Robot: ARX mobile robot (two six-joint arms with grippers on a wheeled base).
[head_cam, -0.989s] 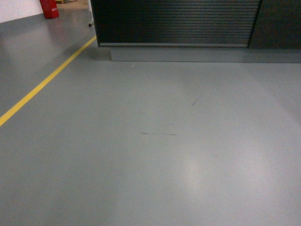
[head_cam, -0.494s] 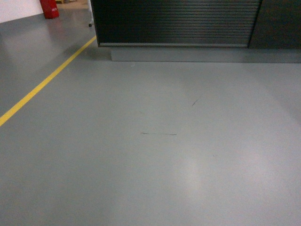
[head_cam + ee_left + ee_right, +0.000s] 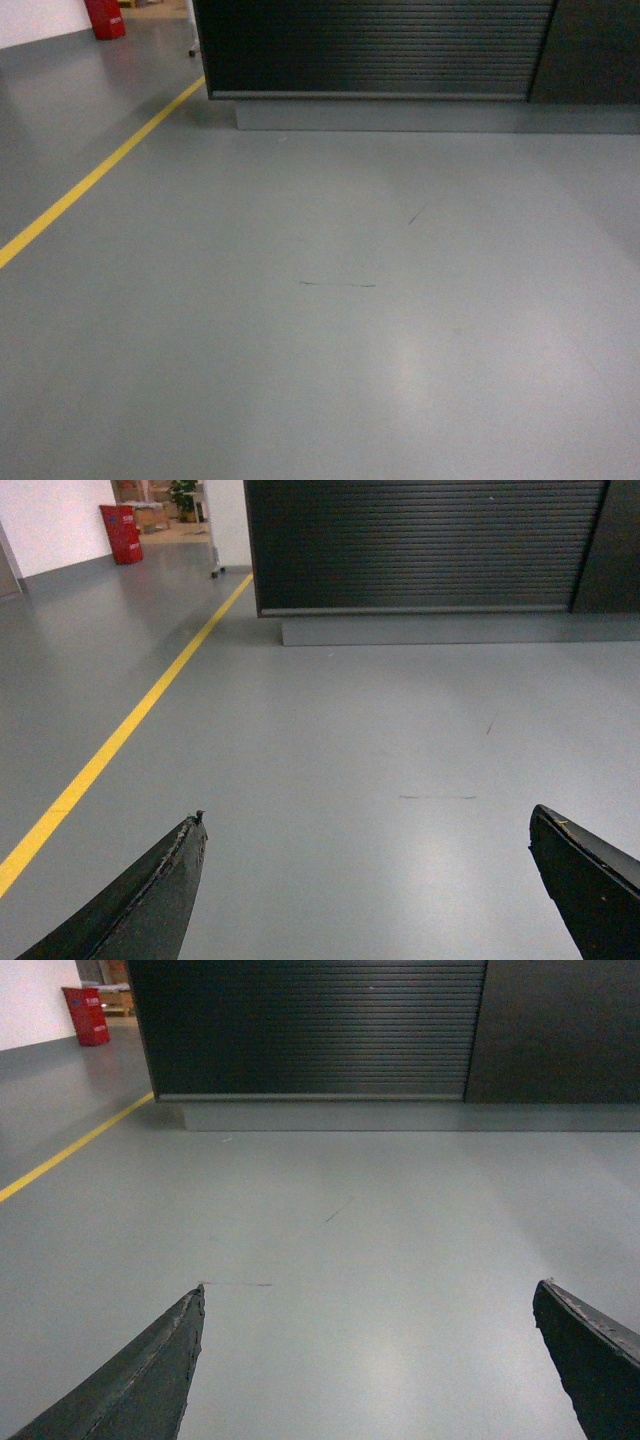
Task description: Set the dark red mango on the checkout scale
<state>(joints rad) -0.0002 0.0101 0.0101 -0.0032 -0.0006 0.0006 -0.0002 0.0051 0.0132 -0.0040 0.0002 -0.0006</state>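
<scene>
The checkout (image 3: 370,50) stands ahead as a black counter with a horizontally ribbed front; only its front shows, and it also appears in the left wrist view (image 3: 420,545) and the right wrist view (image 3: 310,1030). The dark red mango and the scale are out of view. My left gripper (image 3: 368,825) is open with nothing between its black fingers, hanging over bare grey floor. My right gripper (image 3: 370,1295) is open and empty too. Neither gripper shows in the head view.
A yellow floor line (image 3: 90,180) runs diagonally on the left. A red object (image 3: 104,18) stands at the far left by a white wall. A grey plinth (image 3: 420,115) runs under the counter. A dark panel (image 3: 590,50) adjoins the counter's right side.
</scene>
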